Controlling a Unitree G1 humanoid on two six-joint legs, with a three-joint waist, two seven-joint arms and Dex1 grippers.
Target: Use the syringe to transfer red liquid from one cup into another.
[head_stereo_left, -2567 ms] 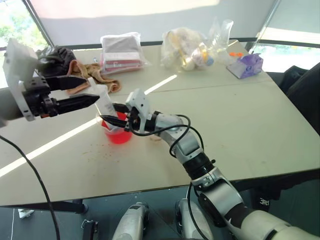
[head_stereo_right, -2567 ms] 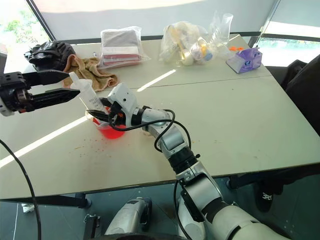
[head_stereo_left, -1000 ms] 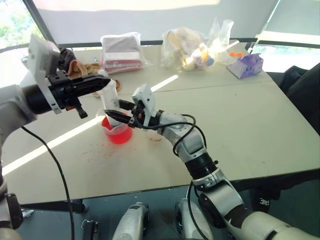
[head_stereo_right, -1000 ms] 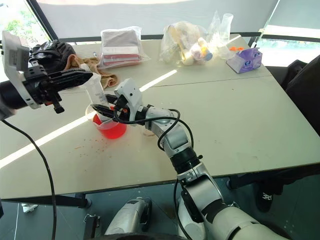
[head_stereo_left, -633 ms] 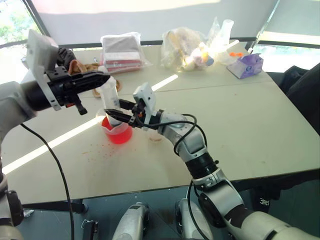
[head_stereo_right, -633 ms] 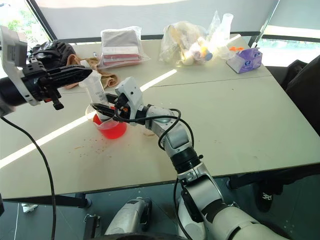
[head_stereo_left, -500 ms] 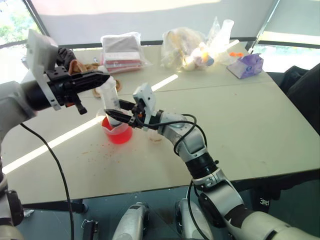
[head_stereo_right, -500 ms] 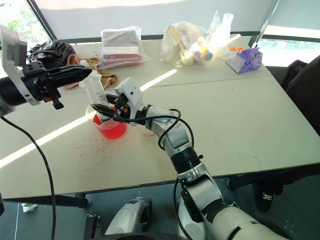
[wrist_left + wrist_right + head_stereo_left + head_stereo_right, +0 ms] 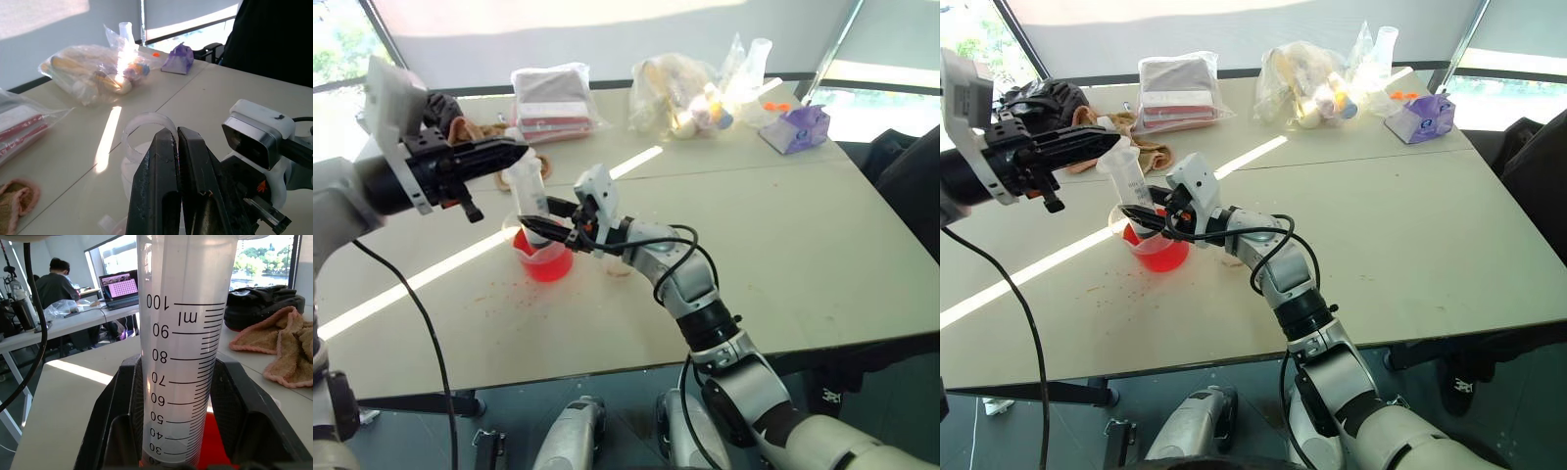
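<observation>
Red liquid (image 9: 546, 266) in the spouted beaker (image 9: 1157, 252) on my counter (image 9: 783, 235), syringe (image 9: 1128, 181) standing in it, my right claw (image 9: 1141, 221) clamped on its barrel, my left claw (image 9: 514, 153) closed at its top.

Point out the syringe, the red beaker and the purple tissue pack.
syringe (image 9: 183, 352): right wrist view, on the marked barrel.
red beaker (image 9: 1163, 257): right eye view, on its red-filled front wall.
purple tissue pack (image 9: 1419, 118): right eye view, on its side face.

Syringe (image 9: 183, 347) tip hidden (cut off below); plunger unseen.
</observation>
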